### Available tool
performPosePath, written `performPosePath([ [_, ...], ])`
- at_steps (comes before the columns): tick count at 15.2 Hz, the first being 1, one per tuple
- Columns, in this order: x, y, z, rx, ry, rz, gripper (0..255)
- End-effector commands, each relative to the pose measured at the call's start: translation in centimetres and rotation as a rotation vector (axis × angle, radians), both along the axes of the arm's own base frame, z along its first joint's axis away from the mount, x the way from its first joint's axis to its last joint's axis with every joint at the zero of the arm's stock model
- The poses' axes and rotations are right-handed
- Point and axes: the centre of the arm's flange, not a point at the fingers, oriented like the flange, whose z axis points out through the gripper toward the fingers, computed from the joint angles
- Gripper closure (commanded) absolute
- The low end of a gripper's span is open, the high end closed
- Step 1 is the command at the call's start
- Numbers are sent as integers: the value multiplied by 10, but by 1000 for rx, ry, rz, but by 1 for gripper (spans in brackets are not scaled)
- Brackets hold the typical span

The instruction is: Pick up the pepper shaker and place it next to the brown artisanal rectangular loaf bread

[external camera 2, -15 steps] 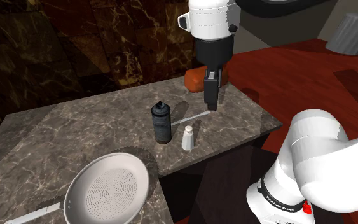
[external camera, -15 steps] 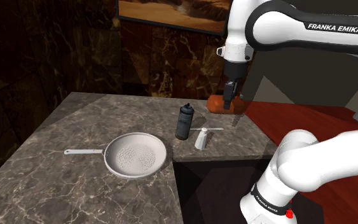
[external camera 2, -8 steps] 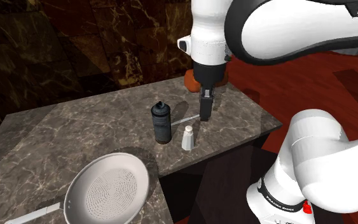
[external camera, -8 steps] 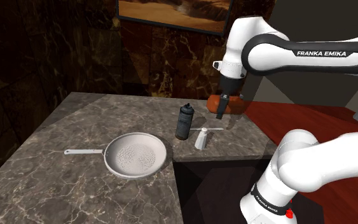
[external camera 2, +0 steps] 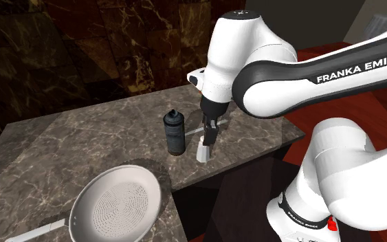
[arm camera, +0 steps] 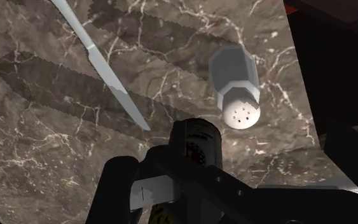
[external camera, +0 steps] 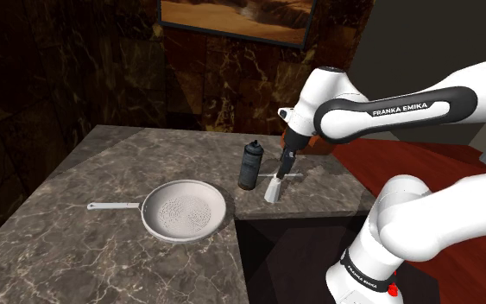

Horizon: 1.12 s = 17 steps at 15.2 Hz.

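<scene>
Pepper shaker (external camera: pixel 273 189), pale, upright near the marble counter's (external camera: pixel 103 224) edge facing the stand, just beside a black bottle (external camera: pixel 249 164); black gripper (external camera: pixel 282 170) poised close above it, open or closed not discernible.

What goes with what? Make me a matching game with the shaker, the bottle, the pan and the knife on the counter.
Things:
1 pepper shaker
2 bottle
3 pan
4 knife

Descriptions:
A lying flat, long and grey
B tall and black
C round and white, with a handle
D small and pale, with holes on top

Pairs: 1-D, 2-B, 3-C, 4-A.
</scene>
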Motion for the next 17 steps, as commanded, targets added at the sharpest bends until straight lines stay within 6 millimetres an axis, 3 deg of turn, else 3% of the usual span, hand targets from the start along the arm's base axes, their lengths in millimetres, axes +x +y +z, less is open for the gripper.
performPosePath([
  [1, 4, 0, -15, 5, -17, 14, 0],
  [7, 9, 0, -49, 5, -17, 14, 0],
  [15, 9, 0, -49, 5, -17, 14, 0],
  [16, 9, 0, -49, 5, -17, 14, 255],
  [17, 9, 0, -49, 5, -17, 14, 255],
])
